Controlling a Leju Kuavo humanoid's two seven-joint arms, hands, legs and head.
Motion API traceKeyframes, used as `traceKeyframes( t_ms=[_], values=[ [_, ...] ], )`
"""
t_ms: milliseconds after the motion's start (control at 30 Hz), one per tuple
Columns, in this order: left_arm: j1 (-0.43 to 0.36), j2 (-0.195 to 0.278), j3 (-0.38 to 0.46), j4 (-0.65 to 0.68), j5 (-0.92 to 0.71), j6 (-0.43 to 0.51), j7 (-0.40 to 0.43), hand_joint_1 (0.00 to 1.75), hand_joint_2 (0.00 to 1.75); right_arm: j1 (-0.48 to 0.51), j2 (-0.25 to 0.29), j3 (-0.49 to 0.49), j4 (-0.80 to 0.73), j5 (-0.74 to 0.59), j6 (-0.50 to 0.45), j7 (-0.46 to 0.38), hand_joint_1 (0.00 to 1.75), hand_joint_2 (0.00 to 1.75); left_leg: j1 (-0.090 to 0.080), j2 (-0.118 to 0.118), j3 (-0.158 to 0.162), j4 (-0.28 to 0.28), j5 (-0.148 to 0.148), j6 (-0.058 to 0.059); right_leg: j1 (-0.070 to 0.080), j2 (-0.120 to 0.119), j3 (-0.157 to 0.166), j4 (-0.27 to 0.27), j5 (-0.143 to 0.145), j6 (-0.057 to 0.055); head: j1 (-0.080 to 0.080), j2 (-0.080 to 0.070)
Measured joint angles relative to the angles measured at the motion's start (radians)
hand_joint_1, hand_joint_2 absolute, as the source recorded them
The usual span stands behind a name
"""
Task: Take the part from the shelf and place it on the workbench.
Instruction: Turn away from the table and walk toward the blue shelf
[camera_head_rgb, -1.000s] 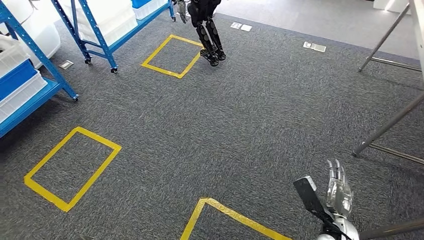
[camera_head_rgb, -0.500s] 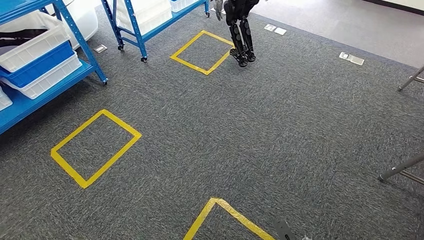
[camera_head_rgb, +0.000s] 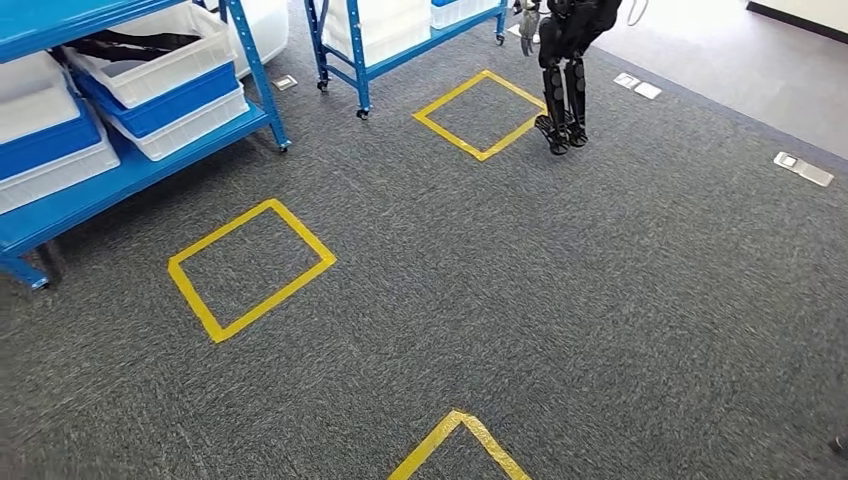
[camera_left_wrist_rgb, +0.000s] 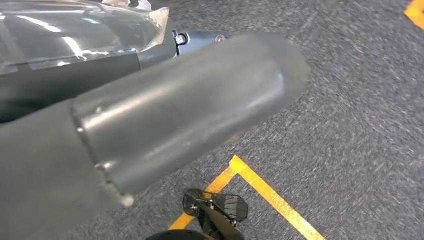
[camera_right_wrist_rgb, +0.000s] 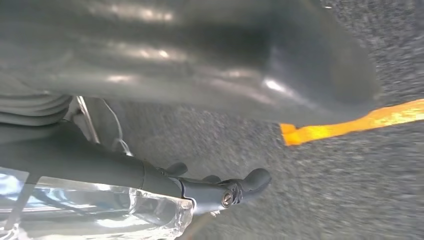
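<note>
Grey carpet floor with yellow tape squares: one at mid-left, one farther off near the top centre, and the corner of a third at the near edge. Blue shelf at far left carries stacked white and blue bins; a dark item lies in the top white bin, too small to tell what it is, so the part cannot be made out for sure. A second blue shelf stands further back with white bins on it. Another humanoid robot, dark legs, stands just right of the far tape square. Grey floor plates at far right. Left hand seen close in the left wrist view: thick grey thumb over the carpet, nothing visibly held, but fingers blurred and mostly hidden, grasp cannot be told. Right hand in the right wrist view likewise: thumb and dark fingers above the carpet and a tape strip, no object seen in it, state cannot be told.
</note>
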Motion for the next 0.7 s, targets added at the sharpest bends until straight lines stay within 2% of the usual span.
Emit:
traceKeyframes(
  t_ms=[33,67,100,133,167,233,267,300,333,367,400,467,500,533,600,633,667,700],
  values=[
    [0.003,0.0,-0.001,-0.002,0.0,0.0,0.0,0.0,0.0,-0.001,0.001,0.0,0.003,0.0,0.0,0.0,0.0,0.0,-0.001,-0.009,-0.001,0.0,-0.001,-0.006,0.002,0.003,0.004,-0.012,0.004,-0.01,0.0,0.0],
    [0.007,0.0,-0.002,-0.004,0.0,0.001,0.0,0.0,0.0,-0.003,0.003,0.0,0.004,0.0,0.0,0.0,0.0,0.0,-0.001,-0.018,-0.003,0.0,0.0,-0.012,0.005,-0.008,0.007,-0.013,0.006,-0.021,0.0,0.0],
    [0.011,-0.001,-0.003,-0.006,0.0,0.001,0.0,0.0,0.0,-0.005,0.005,-0.001,0.005,0.0,0.0,0.0,0.0,0.0,0.0,-0.017,-0.005,0.0,0.0,-0.016,0.004,-0.018,0.01,-0.014,0.009,-0.03,0.0,0.0],
    [0.015,-0.001,-0.004,-0.007,0.0,0.001,0.0,0.0,0.0,-0.006,0.006,-0.001,0.005,0.0,0.0,0.001,0.0,0.0,0.0,0.002,-0.01,0.009,-0.006,-0.021,0.002,-0.027,0.014,-0.015,0.011,-0.039,-0.001,0.0],
    [0.016,-0.001,-0.006,-0.008,0.0,0.002,0.001,0.0,0.0,-0.006,0.007,-0.001,0.006,0.001,0.003,0.002,0.0,0.0,0.0,0.032,-0.022,0.035,-0.025,-0.025,0.0,-0.039,0.016,-0.016,0.013,-0.047,-0.004,0.0],
    [0.014,-0.001,-0.009,-0.011,0.001,0.005,0.006,0.0,0.0,-0.003,0.008,-0.002,0.009,0.004,0.02,0.012,0.0,0.0,0.001,0.095,-0.07,0.141,-0.088,-0.033,0.001,-0.065,0.017,-0.017,0.012,-0.059,-0.01,0.0],
    [0.014,-0.001,-0.012,-0.013,0.002,0.013,0.013,0.0,0.0,-0.001,0.008,-0.002,0.012,0.007,0.034,0.02,0.0,0.0,0.003,0.108,-0.102,0.209,-0.122,-0.036,0.004,-0.08,0.017,-0.017,0.01,-0.063,-0.012,0.0],
    [0.018,0.0,-0.017,-0.016,0.003,0.024,0.022,0.0,0.0,0.002,0.008,-0.002,0.015,0.011,0.047,0.029,0.0,0.0,0.005,0.114,-0.127,0.261,-0.141,-0.039,0.005,-0.095,0.017,-0.017,0.008,-0.066,-0.011,0.0],
    [0.026,0.0,-0.024,-0.02,0.004,0.04,0.032,0.0,0.0,0.006,0.01,-0.002,0.017,0.015,0.06,0.036,0.0,0.0,0.007,0.118,-0.139,0.288,-0.144,-0.04,0.006,-0.11,0.016,-0.017,0.005,-0.067,-0.012,0.0],
    [0.036,-0.001,-0.032,-0.027,0.004,0.057,0.041,0.0,0.0,0.009,0.012,-0.002,0.019,0.02,0.072,0.042,0.0,0.0,0.009,0.123,-0.131,0.274,-0.129,-0.041,0.006,-0.123,0.017,-0.017,0.002,-0.068,-0.012,0.0],
    [0.048,0.0,-0.042,-0.036,0.005,0.073,0.049,0.0,0.0,0.011,0.015,-0.001,0.021,0.025,0.084,0.048,0.0,0.0,0.01,0.133,-0.102,0.224,-0.101,-0.039,0.007,-0.135,0.019,-0.017,-0.001,-0.068,-0.012,0.0],
    [0.07,0.0,-0.065,-0.058,0.026,0.085,0.064,0.0,0.0,0.017,0.026,0.0,0.023,0.034,0.108,0.058,0.0,0.0,0.006,0.191,-0.023,0.088,-0.049,-0.031,0.012,-0.156,0.031,-0.016,-0.01,-0.061,-0.012,0.0],
    [0.078,0.0,-0.075,-0.069,0.046,0.08,0.068,0.0,0.0,0.02,0.032,0.0,0.024,0.035,0.118,0.062,0.0,0.0,0.002,0.213,0.004,0.041,-0.037,-0.027,0.016,-0.167,0.038,-0.016,-0.014,-0.056,-0.011,0.0],
    [0.086,0.001,-0.085,-0.079,0.066,0.071,0.069,0.0,0.0,0.022,0.038,0.0,0.025,0.033,0.127,0.064,0.0,0.0,-0.002,0.226,0.017,0.018,-0.034,-0.023,0.02,-0.178,0.045,-0.017,-0.018,-0.051,-0.011,0.0],
    [0.102,0.0,-0.097,-0.092,0.1,0.057,0.064,0.0,0.0,0.022,0.048,0.0,0.026,0.027,0.139,0.066,0.0,0.0,-0.007,0.201,0.018,0.009,-0.033,-0.015,0.025,-0.205,0.056,-0.021,-0.023,-0.041,-0.009,0.0],
    [0.109,-0.001,-0.101,-0.096,0.11,0.058,0.058,0.0,0.0,0.021,0.053,0.0,0.026,0.024,0.141,0.067,0.0,0.0,-0.005,0.187,0.019,0.003,-0.029,-0.009,0.024,-0.201,0.059,-0.018,-0.028,-0.037,-0.009,0.0],
    [0.115,-0.001,-0.104,-0.1,0.113,0.07,0.05,0.0,0.0,0.022,0.057,0.0,0.026,0.022,0.142,0.067,0.0,0.0,-0.002,0.173,0.021,-0.003,-0.023,-0.002,0.022,-0.178,0.053,0.0,-0.041,-0.035,-0.008,0.0],
    [0.117,-0.002,-0.107,-0.103,0.105,0.097,0.039,0.0,0.0,0.023,0.061,-0.001,0.027,0.02,0.142,0.067,0.0,0.0,0.003,0.157,0.021,-0.009,-0.017,0.005,0.02,-0.144,0.037,0.038,-0.063,-0.036,-0.007,0.0]
  ],
)
